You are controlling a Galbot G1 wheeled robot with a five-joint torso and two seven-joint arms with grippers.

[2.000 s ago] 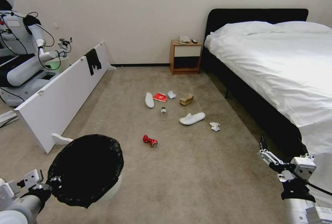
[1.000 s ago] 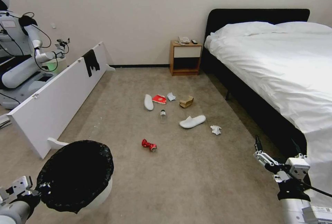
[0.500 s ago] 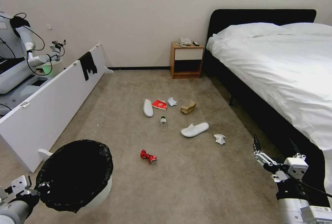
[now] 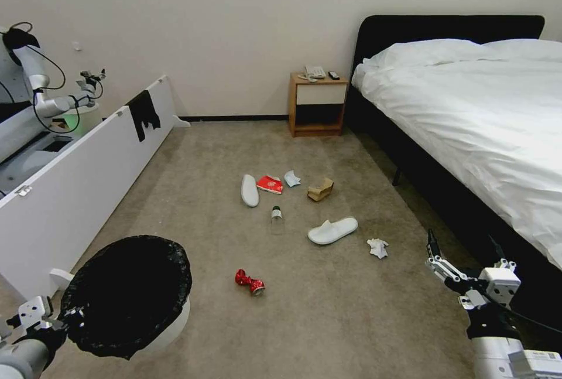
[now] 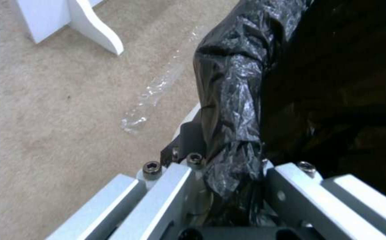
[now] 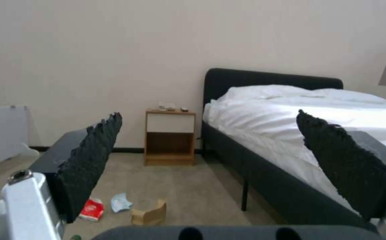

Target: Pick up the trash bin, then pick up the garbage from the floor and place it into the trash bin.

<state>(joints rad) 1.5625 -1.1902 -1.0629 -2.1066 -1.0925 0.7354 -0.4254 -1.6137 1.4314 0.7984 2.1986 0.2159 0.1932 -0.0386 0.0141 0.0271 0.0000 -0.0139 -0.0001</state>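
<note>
The trash bin, white with a black bag over its rim, hangs at the lower left above the floor. My left gripper is shut on its rim; the left wrist view shows the fingers clamped on the black bag. The garbage lies ahead: a crushed red can, a clear bottle, two white slippers, a red packet, a pale-blue mask, a brown paper bag and a tissue. My right gripper is open and holds nothing, at the lower right.
A bed with a black frame runs along the right side. A wooden nightstand stands at the far wall. A long white panel stands on the left, with another robot and a green-lit pale bin behind it.
The whole picture has shifted, so the camera has moved; the litter now sits lower and nearer. The bin stays held in my left gripper, and the right stays open.
</note>
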